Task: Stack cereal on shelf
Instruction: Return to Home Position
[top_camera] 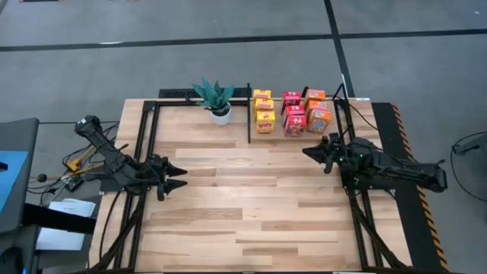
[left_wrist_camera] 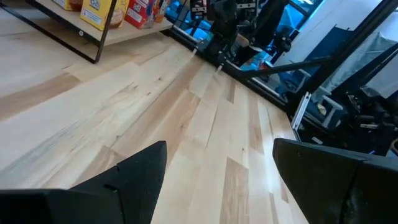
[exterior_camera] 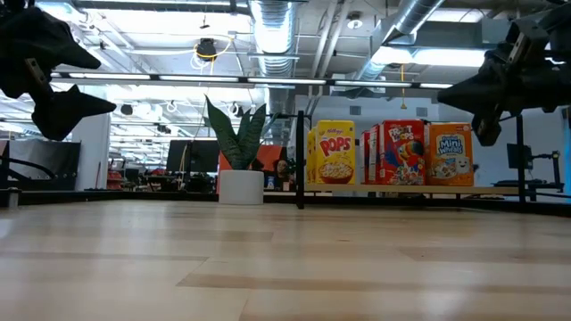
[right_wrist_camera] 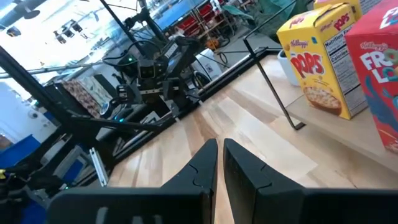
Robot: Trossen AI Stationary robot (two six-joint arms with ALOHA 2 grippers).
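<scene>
Top centre of the high view: nine cereal boxes (top_camera: 294,111) stand on the shelf (top_camera: 249,125), 3 cols of 3. Yellow Pops boxes (top_camera: 265,120) are the left col, red Froot Loops boxes (top_camera: 295,124) the middle, orange Mini-Wheats boxes (top_camera: 319,119) the right. Cols sit close side by side w/ small gaps btwn. The low view shows mainly the front row, right of centre, upright, fronts to the camera. A potted snake plant (top_camera: 217,97) in a white pot stands just left of the shelf's black post, outside the cereal section.

Left gripper (top_camera: 181,175) is at left-centre of the high view, over bare table (top_camera: 243,213), well apart from the shelf, tips pointing toward frame right. Its fingers are spread wide w/ nothing btwn them; the left wrist view shows only wood planks in the gap. In the low view it hangs at upper left, clear of the tabletop.

Right gripper (top_camera: 308,150) is right of centre, just below the red & orange cols in the frame, near them but not touching, tips pointing frame left. Its fingers are drawn in to a thin slit and hold nothing. In the low view it's at upper right, raised off the table at approx box-top height.
</scene>
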